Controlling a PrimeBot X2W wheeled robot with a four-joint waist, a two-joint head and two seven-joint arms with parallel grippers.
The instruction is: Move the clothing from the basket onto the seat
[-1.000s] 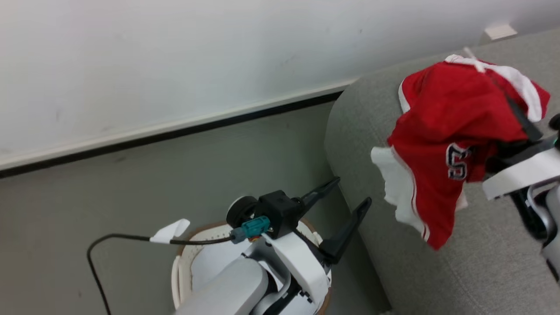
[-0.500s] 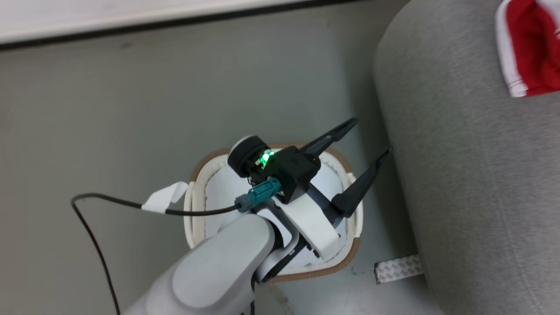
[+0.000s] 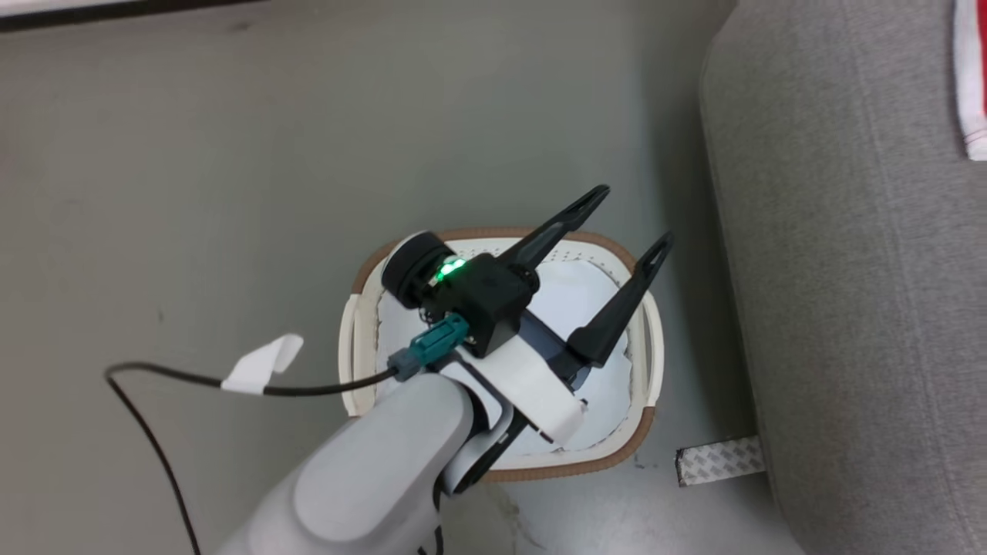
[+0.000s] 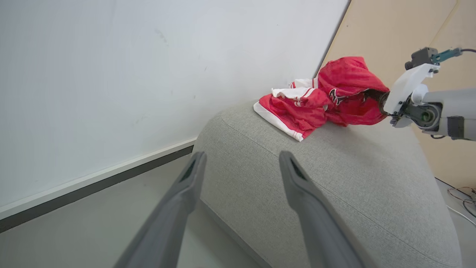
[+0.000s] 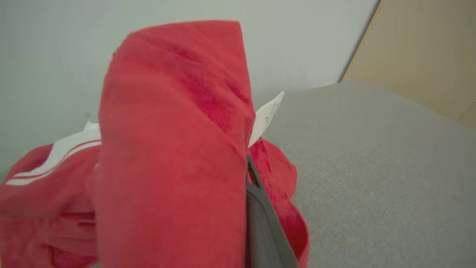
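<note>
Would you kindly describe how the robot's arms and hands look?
The left arm and right arm are pale grey with white wrist brackets. The left carries a black block with a green light, plus a teal connector on a black cable tagged with white tape. The left hand has two long, dark, tapering fingers.

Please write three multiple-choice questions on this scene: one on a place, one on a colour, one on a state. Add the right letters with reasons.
1. The basket rim is: A brown; B blue; C black.
2. The clothing lies: A in the basket; B on a shelf; C on the seat.
3. The left gripper is: A shut on cloth; B open, empty; C shut, empty.
Right: A, the rim shows brown in the head view; C, it is heaped on the grey cushion; B, its fingers stand apart, nothing between.
</note>
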